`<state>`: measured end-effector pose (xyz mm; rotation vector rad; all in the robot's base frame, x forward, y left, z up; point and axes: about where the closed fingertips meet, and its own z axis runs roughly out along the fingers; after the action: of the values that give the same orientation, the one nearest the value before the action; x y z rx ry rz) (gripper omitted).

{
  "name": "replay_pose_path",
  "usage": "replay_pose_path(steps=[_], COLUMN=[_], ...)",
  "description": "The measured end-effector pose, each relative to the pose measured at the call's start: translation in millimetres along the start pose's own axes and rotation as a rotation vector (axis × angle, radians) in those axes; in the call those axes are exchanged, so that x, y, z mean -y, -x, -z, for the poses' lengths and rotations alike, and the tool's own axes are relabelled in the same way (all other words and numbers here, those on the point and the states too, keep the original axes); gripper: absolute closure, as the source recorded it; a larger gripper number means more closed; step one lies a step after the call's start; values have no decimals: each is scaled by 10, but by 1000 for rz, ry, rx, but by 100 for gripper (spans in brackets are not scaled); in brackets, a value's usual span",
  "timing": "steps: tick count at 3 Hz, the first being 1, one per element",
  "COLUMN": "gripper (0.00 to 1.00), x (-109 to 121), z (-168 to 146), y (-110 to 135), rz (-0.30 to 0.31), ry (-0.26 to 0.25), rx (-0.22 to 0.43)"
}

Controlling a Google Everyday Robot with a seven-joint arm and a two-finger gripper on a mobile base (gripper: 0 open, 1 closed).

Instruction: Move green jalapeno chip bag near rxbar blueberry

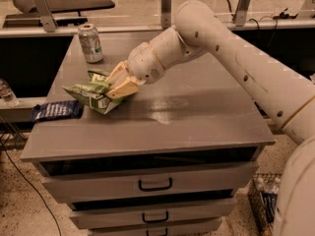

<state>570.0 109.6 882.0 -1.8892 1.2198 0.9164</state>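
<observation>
The green jalapeno chip bag is a crinkly light-green bag just above the grey tabletop, left of its middle. My gripper is opening at the bag's right end, its tan fingers letting go of it. The rxbar blueberry, a flat dark navy wrapper with white print, lies at the table's left edge, a short way left of and slightly below the bag. My white arm reaches in from the upper right.
A silver-green soda can stands upright at the table's back left corner. The table is a cabinet with drawers below its front edge. A plastic bottle sits off the table at far left.
</observation>
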Motion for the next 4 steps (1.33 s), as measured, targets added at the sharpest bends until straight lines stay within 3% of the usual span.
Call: replay_pose_path(steps=[2, 3, 4], gripper=[13, 0, 0], x=[-39, -50, 24], z=[-157, -79, 150], y=[-101, -116, -67], rz=[12, 31, 70], ry=[27, 30, 18], rx=[-17, -45, -95])
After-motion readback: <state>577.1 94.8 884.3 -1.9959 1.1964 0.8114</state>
